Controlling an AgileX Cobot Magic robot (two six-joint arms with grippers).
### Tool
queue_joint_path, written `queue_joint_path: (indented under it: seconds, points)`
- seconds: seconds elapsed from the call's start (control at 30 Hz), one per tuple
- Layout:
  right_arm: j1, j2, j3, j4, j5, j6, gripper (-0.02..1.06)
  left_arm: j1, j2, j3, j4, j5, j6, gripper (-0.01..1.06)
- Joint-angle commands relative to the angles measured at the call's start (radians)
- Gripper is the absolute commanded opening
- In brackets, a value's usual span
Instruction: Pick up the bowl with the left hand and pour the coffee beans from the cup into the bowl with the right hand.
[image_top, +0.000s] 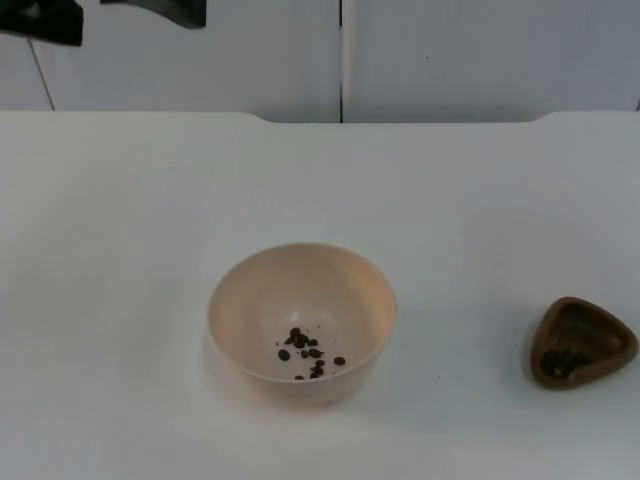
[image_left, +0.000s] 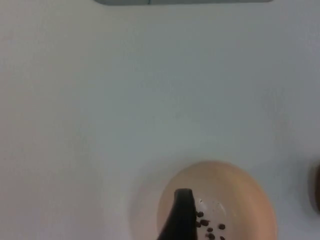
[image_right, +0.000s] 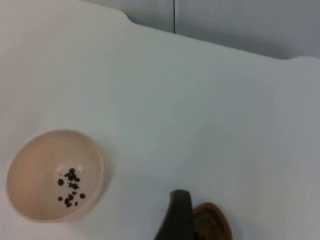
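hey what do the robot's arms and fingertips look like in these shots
Both are black. The left arm shows as dark, angular black segments at the top view's upper corner. Each wrist view has one slim black fingertip, tapered with a squared-off end: left fingertip, right fingertip. No markings are visible.

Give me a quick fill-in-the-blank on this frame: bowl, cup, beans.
1. The coffee beans lie inside the ____.
2. The brown cup stands on the white table, apart from the bowl, on the ____ arm's side.
3. The bowl stands ____ on the table, open side up.
4. The bowl's colour is pale ____.

Missing words: bowl; right; upright; pink
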Motion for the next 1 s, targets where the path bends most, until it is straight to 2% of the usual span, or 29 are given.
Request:
queue_joint_path:
  seconds: [0.0,0.4,0.6,0.8,0.97]
  points:
    - [-0.003,-0.037,0.0,0.008,0.001,-0.016,0.68,-0.005,-0.033,0.003,-0.03,0.003,0.03,0.71]
    - [-0.003,-0.196,0.026,0.016,0.006,-0.037,0.68,-0.005,-0.14,0.003,-0.097,0.021,0.167,0.71]
    - [-0.003,-0.347,0.177,0.016,0.006,-0.06,0.68,-0.005,-0.22,0.003,-0.207,0.053,0.335,0.71]
    - [-0.003,-0.473,0.267,0.022,0.006,-0.06,0.68,-0.005,-0.276,0.003,-0.246,0.088,0.403,0.71]
    - [-0.003,-0.628,0.35,0.081,0.006,-0.092,0.68,-0.005,-0.357,0.014,-0.259,0.104,0.433,0.71]
